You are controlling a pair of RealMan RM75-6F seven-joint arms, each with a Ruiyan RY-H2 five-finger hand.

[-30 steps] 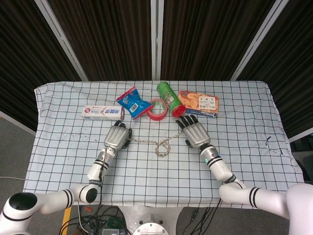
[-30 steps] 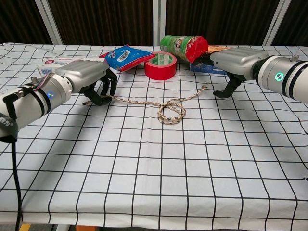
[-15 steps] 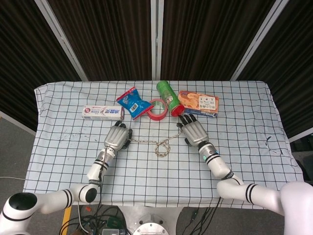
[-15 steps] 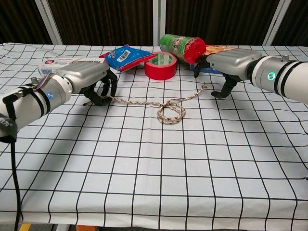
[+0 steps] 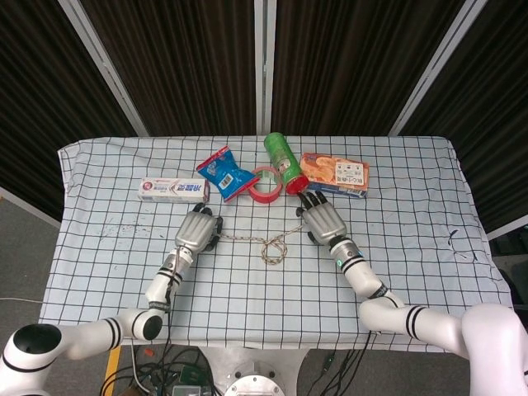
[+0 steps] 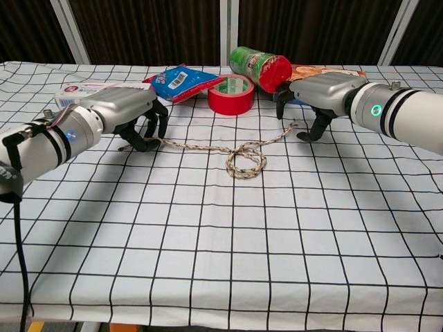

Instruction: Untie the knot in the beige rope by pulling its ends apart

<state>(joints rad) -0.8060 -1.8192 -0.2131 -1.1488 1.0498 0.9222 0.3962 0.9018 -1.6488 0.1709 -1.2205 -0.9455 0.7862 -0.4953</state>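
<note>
On the checkered counter (image 5: 412,247), writing is showing on several packages, though none of it is legible: a white toothpaste box (image 5: 172,190) with red and blue print at 10 o'clock, a blue snack bag (image 5: 223,171) bearing a barcode, a green chip can (image 5: 283,162) lying on its side with a red end, and an orange cracker box (image 5: 334,173) at 1 o'clock. A red tape roll (image 5: 264,182) is sitting between the bag and the can.

The left robot hand (image 5: 198,229) is reaching in from 7 o'clock, palm down, its dark fingers curling around the left end of the beige rope (image 6: 208,148); in the chest view the rope is passing under those fingers (image 6: 154,125), so this hand is gripping it. The right robot hand (image 5: 322,220) is coming in from 5 o'clock, also palm down, hanging just over the rope's right end. Its fingers are arching downward with the thumb hooking toward the counter, and the rope tip is lying just beside that thumb; I cannot tell whether anything is being pinched.

The rope is lying across the middle of the counter between the two hands, its knot (image 6: 246,159) forming a loose loop at about 6 o'clock from the tape roll, nearer the right hand than the left.
</note>
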